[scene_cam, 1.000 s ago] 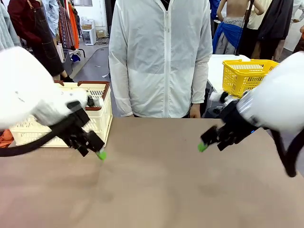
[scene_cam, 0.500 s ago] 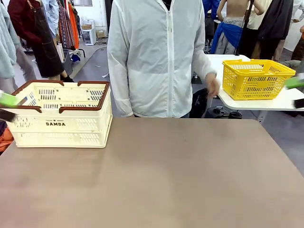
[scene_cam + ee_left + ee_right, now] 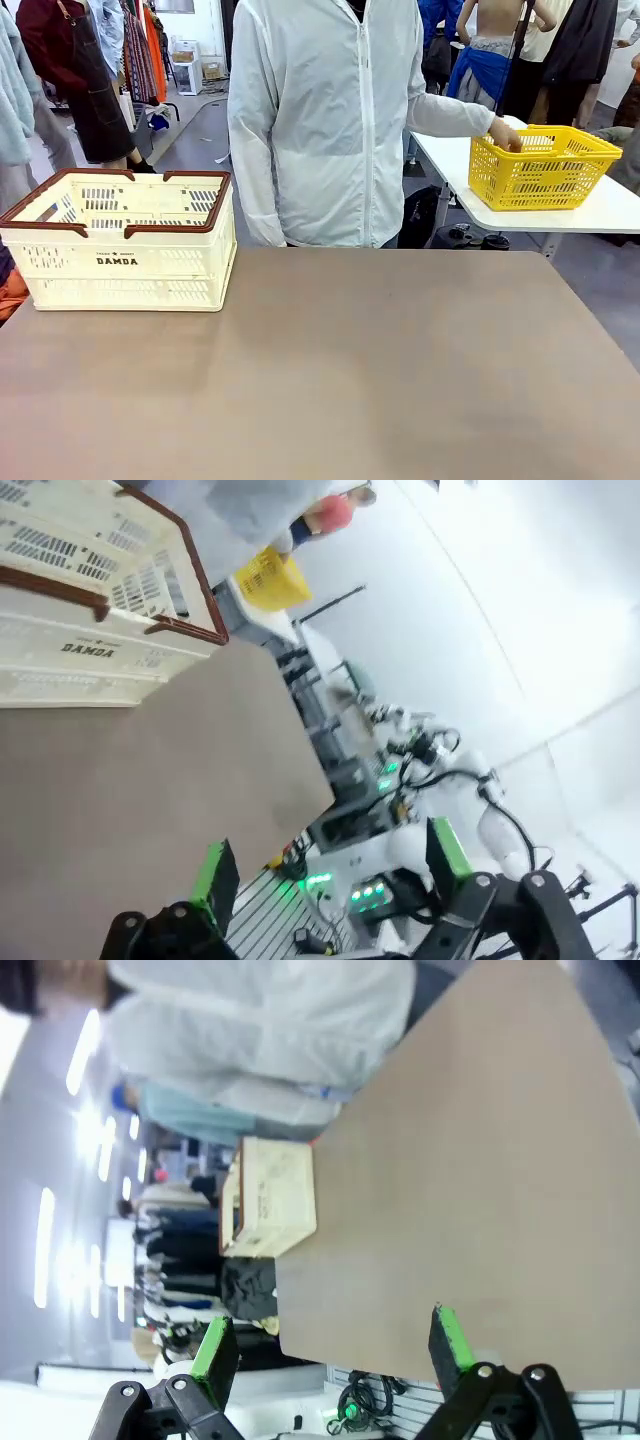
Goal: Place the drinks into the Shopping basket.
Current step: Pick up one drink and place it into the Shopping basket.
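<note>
Across a plain matte brown table [image 3: 330, 380], with open room over its whole middle and right side. At the far-left corner, the Shopping basket [image 3: 125, 240]: upright, cream slotted walls, brown rim and handles, black lettering turned to the near side. Beyond the far edge, a person [image 3: 335, 120] in a white zip jacket, one hand [image 3: 505, 135] at the rim of a yellow basket [image 3: 540, 165] on a white side table [image 3: 600, 210], apart from the brown one. Further back, hanging clothes [image 3: 140, 55] and other people [image 3: 75, 70].

Hard to judge the Shopping basket's inside: only the slotted inner walls from the front (floor hidden behind the near wall). Left end cut by the picture's edge. Tilted and blurred in both wrist views, the basket small and far off only in the right one.

Along the left gripper [image 3: 330, 865]: jaws spread wide, nothing between the green pads [image 3: 215, 875], near the table's edge and well apart from the basket. Likewise the right gripper [image 3: 332, 1345]: spread wide, holding nothing, at the table's edge with a long stretch of tabletop ahead.
</note>
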Robot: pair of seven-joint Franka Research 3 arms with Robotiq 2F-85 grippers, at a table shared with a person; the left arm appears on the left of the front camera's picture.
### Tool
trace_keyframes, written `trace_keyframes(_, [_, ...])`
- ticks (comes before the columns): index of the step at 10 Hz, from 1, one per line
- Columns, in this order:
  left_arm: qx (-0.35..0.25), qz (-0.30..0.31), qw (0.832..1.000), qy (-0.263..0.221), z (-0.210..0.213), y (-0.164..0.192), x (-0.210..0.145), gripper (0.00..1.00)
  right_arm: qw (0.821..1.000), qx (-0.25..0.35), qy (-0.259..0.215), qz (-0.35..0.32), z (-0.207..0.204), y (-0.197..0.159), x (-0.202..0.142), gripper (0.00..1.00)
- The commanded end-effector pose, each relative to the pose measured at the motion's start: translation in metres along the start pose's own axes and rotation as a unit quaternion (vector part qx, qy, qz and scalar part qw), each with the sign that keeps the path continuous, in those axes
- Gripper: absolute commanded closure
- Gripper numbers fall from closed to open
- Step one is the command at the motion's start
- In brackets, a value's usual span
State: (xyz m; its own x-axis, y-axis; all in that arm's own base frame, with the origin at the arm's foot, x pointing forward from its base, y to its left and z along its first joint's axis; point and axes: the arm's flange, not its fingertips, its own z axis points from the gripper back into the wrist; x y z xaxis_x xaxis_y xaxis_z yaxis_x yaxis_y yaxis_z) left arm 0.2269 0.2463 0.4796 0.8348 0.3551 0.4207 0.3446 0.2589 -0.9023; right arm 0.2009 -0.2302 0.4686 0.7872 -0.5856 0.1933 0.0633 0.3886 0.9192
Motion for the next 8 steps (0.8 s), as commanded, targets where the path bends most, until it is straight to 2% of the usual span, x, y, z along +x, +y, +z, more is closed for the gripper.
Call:
trace_keyframes(1, [-0.024, 0.025, 0.999, -0.015, 0.001, 0.018, 0.008, 0.00, 0.999, 0.023, -0.017, -0.016, -0.019, -0.024, -0.018, 0.00])
trace_keyframes(3, [-0.016, 0.038, 0.999, -0.022, -0.006, 0.024, 0.008, 0.00, 0.999, 0.006, -0.041, -0.011, -0.022, -0.024, -0.020, 0.00])
trace_keyframes(4, [-0.020, 0.036, 0.999, -0.023, 0.005, 0.030, -0.003, 0.00, 0.999, 0.007, -0.019, -0.031, 0.005, -0.032, 0.003, 0.00])
trace_keyframes(8, [-0.020, 0.036, 0.999, -0.023, 0.005, 0.030, -0.003, 0.00, 0.999, 0.007, -0.019, -0.031, 0.005, -0.032, 0.003, 0.00])
